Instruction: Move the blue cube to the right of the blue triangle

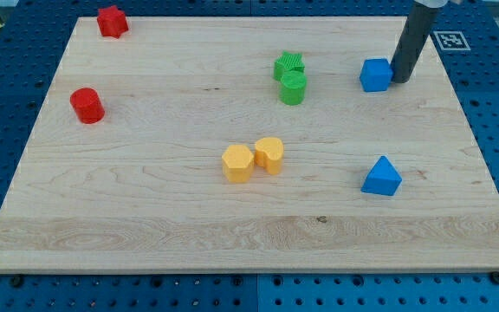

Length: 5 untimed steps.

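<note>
The blue cube (375, 74) sits near the view's upper right of the wooden board. The blue triangle (381, 177) lies below it, toward the view's lower right. My tip (399, 81) is the lower end of the dark rod; it stands right beside the cube's right side, touching it or nearly so. The cube is above the triangle in the view and slightly to its left.
Two green blocks (291, 78) sit together left of the blue cube. Two yellow blocks (252, 159) sit near the board's middle. A red cylinder (86, 105) is at the left and a red star-like block (111, 21) at the upper left. The board's right edge (483, 165) runs well to the right of the triangle.
</note>
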Available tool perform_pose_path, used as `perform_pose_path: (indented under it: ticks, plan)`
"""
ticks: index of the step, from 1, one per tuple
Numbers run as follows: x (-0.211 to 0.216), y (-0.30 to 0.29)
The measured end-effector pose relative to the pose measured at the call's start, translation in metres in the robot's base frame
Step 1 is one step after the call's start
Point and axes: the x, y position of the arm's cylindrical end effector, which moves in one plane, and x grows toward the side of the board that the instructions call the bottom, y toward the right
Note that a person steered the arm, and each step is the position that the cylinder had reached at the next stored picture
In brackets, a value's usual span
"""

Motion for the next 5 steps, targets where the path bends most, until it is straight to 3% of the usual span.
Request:
perform_pose_path:
  ticks: [3, 5]
  plan:
    - [0.055, -0.008]
    - [0.066, -0.011]
